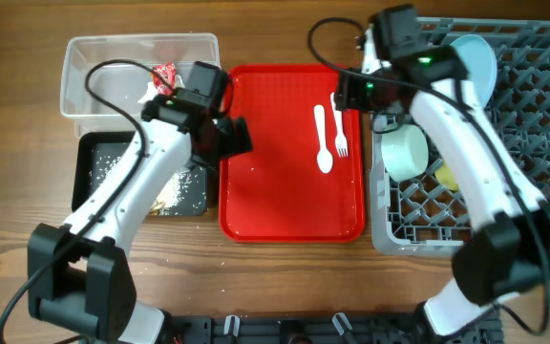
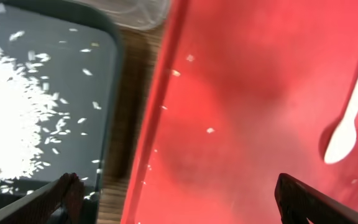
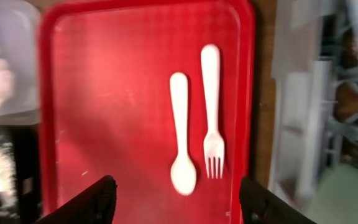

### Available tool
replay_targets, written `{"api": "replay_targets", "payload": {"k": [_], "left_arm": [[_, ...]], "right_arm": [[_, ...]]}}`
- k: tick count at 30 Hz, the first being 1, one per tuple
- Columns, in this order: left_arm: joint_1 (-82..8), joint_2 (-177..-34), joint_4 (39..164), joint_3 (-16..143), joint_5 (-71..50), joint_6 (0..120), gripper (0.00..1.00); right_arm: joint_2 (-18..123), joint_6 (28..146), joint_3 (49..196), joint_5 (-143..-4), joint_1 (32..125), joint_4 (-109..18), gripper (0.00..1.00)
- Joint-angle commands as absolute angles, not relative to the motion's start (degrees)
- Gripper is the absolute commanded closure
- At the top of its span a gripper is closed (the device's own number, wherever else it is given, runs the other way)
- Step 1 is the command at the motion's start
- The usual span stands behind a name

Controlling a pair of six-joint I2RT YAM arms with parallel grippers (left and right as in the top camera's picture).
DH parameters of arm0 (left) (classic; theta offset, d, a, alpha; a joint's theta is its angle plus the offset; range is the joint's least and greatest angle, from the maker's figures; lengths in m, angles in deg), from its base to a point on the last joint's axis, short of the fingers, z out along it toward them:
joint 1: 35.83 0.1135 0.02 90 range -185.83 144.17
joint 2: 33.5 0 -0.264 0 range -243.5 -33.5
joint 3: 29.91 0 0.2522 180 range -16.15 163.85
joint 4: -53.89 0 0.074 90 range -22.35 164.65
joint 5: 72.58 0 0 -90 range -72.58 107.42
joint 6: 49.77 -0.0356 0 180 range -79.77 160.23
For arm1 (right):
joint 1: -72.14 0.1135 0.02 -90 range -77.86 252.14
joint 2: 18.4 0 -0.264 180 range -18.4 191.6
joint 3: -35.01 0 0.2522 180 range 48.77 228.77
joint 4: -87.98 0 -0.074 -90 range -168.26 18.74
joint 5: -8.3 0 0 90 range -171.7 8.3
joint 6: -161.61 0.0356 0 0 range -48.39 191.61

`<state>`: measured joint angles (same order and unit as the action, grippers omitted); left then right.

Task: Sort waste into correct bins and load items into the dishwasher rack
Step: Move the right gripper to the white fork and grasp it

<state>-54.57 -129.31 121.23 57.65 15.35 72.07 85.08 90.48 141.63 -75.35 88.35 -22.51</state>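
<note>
Left gripper [image 2: 179,202] fingers apart, empty; right gripper [image 3: 178,202] fingers apart near spoon [image 3: 180,124], fork [image 3: 212,106]. 2 lie close: risk pinching both.

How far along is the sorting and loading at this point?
Done: wrapper in clear tub, rice in black tray, plate, bowl and yellow cup in rack. In hand: nothing; right tool hangs open above spoon and fork. Remaining: both utensils on red tray, a few stray grains there.

Bright, even light; both wrist views are blurred, with pale sheen on the red tray [image 2: 260,93].
</note>
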Motion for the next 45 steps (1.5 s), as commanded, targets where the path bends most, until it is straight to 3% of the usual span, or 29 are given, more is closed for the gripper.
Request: {"api": "replay_targets", "payload": {"k": [1, 4, 8, 22, 32, 41, 45], "left_arm": [[-49.7, -130.0, 121.8, 57.6, 14.5, 77.0, 0.00], [-46.9, -130.1, 122.6, 57.6, 14.0, 77.0, 0.00], [-44.5, -130.1, 123.2, 57.6, 14.0, 76.9, 0.00], [-44.4, -130.1, 123.2, 57.6, 14.0, 76.9, 0.00], [-44.4, -130.1, 123.2, 57.6, 14.0, 76.9, 0.00], [-44.4, -130.1, 123.2, 57.6, 14.0, 76.9, 0.00], [-44.4, -130.1, 123.2, 57.6, 14.0, 76.9, 0.00]], "right_arm": [[90.4, 92.8, 142.1, -80.8, 90.2, -23.9, 0.37], [93.8, 92.8, 142.1, -81.7, 90.3, -25.1, 0.41], [98.9, 92.8, 142.1, -82.6, 90.3, -26.2, 0.54], [106.7, 92.8, 142.1, -85.0, 90.5, -27.3, 0.55], [110.1, 92.6, 142.1, -84.9, 90.5, -28.0, 0.64], [110.3, 92.6, 142.1, -83.9, 90.9, -28.3, 0.95], [110.0, 92.6, 142.2, -81.6, 90.8, -28.0, 0.96]]}}
